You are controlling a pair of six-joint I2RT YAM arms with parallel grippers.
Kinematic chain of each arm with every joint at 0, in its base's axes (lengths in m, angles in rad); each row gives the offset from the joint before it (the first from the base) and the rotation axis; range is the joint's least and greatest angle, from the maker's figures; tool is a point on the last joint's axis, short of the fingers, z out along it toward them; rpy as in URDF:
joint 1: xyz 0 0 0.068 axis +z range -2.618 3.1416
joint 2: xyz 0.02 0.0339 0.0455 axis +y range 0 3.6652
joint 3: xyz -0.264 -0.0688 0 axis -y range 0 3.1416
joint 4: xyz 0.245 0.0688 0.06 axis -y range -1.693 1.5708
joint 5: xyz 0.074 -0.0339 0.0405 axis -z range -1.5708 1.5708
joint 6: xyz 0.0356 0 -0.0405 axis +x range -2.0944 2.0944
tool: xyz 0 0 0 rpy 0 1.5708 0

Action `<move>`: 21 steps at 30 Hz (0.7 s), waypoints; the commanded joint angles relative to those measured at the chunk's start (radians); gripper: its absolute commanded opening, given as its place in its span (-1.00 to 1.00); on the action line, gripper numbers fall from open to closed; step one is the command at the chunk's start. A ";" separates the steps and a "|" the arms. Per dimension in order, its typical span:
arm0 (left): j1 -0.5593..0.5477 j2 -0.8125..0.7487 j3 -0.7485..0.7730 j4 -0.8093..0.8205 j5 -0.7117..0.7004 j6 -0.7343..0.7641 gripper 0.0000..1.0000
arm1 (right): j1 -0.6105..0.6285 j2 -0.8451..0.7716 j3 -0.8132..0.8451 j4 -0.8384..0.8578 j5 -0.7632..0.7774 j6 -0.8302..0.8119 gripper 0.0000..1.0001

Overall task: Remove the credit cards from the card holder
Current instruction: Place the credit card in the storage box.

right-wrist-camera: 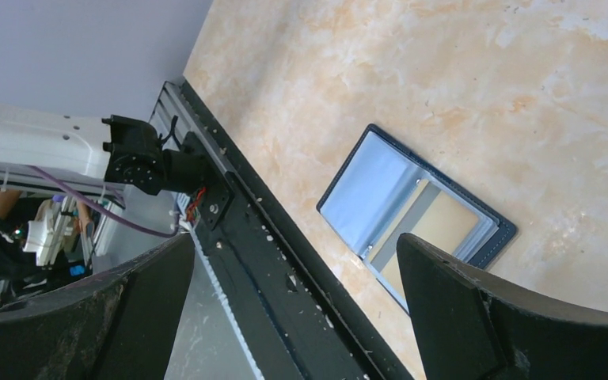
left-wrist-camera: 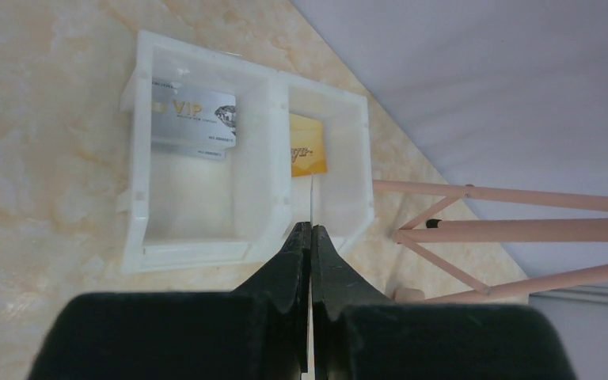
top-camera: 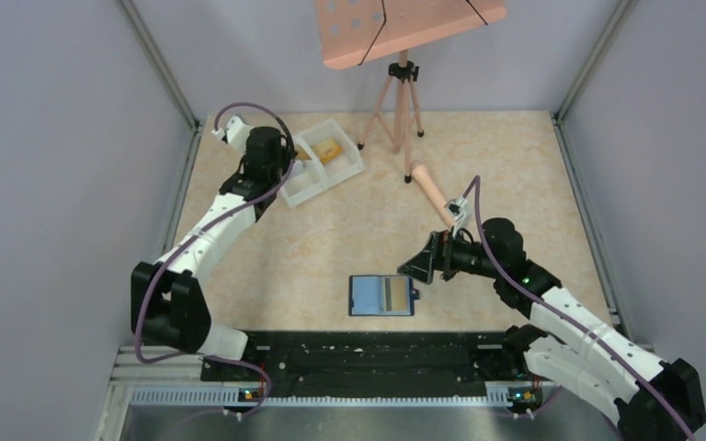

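While the L pincer [left-wrist-camera: 311, 231] hangs shut on a card [left-wrist-camera: 313, 198] held edge-on over the tray [left-wrist-camera: 206, 255], the R pincer [top-camera: 421, 264] gapes wide just beside the wallet [top-camera: 383, 296]. Looks like the drop-off step: L must let go over a compartment, and R must dip to the slots. Wallet lies open nr the bench [top-camera: 349, 230] front edge, long axis L-R, tab [top-camera: 415, 294] pointing R.

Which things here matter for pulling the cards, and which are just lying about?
Job:
card holder, lying open
silver card
yellow card
white tray, holding both cards

Lying about:
pink tripod
pink rod
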 commanded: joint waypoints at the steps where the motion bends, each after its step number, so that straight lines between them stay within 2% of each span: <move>1: 0.001 0.095 0.078 0.074 0.002 -0.057 -1.00 | 0.009 0.019 0.067 0.002 0.015 -0.039 0.97; 13: -0.004 0.357 0.223 0.107 0.033 -0.070 -1.00 | 0.009 0.083 0.092 -0.001 0.019 -0.062 0.97; 21: -0.005 0.471 0.330 0.048 0.071 -0.105 -1.00 | 0.008 0.125 0.093 0.008 0.028 -0.069 0.97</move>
